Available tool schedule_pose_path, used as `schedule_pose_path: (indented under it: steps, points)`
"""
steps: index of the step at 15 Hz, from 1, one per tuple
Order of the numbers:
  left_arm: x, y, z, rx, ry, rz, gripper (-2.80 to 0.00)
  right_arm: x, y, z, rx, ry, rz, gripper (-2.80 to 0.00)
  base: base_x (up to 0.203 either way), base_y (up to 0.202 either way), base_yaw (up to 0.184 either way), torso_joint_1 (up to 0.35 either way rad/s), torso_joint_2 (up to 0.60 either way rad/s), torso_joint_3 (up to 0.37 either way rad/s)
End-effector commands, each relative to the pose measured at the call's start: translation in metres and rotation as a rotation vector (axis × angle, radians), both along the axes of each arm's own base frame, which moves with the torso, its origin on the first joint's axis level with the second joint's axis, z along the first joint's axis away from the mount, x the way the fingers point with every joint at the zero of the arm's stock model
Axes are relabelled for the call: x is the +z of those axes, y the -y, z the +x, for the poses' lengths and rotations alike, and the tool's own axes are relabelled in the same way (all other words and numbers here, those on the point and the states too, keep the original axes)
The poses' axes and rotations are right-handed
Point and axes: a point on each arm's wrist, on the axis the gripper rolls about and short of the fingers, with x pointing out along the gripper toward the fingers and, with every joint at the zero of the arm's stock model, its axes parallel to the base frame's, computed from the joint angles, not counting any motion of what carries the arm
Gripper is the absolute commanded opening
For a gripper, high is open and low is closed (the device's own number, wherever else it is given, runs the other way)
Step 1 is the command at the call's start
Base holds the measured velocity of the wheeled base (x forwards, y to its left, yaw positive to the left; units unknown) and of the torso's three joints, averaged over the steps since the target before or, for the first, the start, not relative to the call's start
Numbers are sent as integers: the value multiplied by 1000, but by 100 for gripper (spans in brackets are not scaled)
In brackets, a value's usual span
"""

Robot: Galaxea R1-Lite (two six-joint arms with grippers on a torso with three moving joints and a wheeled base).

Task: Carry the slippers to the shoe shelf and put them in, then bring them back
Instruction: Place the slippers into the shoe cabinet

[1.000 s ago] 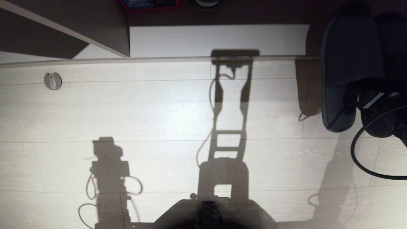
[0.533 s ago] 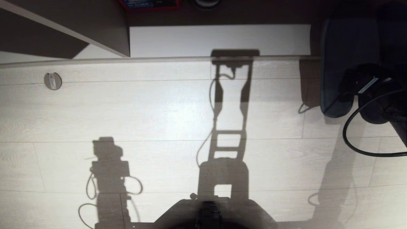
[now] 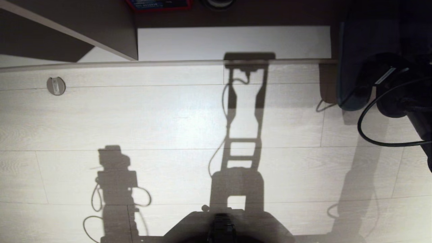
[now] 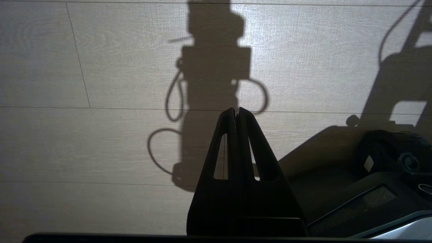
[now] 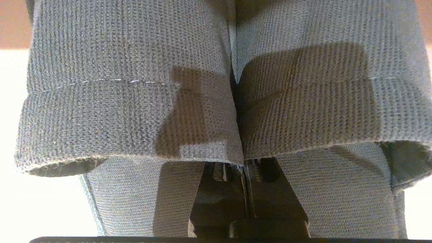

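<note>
- The right gripper (image 5: 244, 165), at the right edge of the head frame, was clamped tight on the pair of dark charcoal-grey knitted fabric slippers (image 5: 135, 101), pinching their two inner walls together so they hung side by side.
- In the head view the slippers (image 3: 357, 64) sat in the upper right of the frame, over the front lip of the low pale grey-beige wood-grain shoe shelf (image 3: 168, 63), toes toward the dark recess.
- Step judged in hand: carrying the pair into the shelf; release had not yet occurred.
- The next move would call for lowering the soles onto the white bottom plank (image 3: 233, 42) before parting the jaws.
- Open room lay across the plank's centre; the slanted divider panel (image 3: 101, 37) stood well apart, upper left.
- The black cable (image 3: 362, 130) looped near the slipper heels; snagging seemed possible.
- The left gripper (image 4: 235, 113) hung closed and empty above the pale plank floor (image 4: 101, 145).
</note>
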Motion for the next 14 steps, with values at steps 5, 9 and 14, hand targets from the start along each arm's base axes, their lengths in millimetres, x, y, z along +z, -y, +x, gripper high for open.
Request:
schedule_pose_path:
  steps: [5,9,14]
  points:
    - [0,0,0,1,1,-1,-280,30,-1,12,-11,54,12,-280,0,0,0,0,0,0]
    - [0,0,0,1,1,-1,-280,39,-5,20,-7,71,17,-280,0,0,0,0,0,0]
    - [0,0,0,1,1,-1,-280,48,-13,31,-12,108,37,-280,0,0,0,0,0,0]
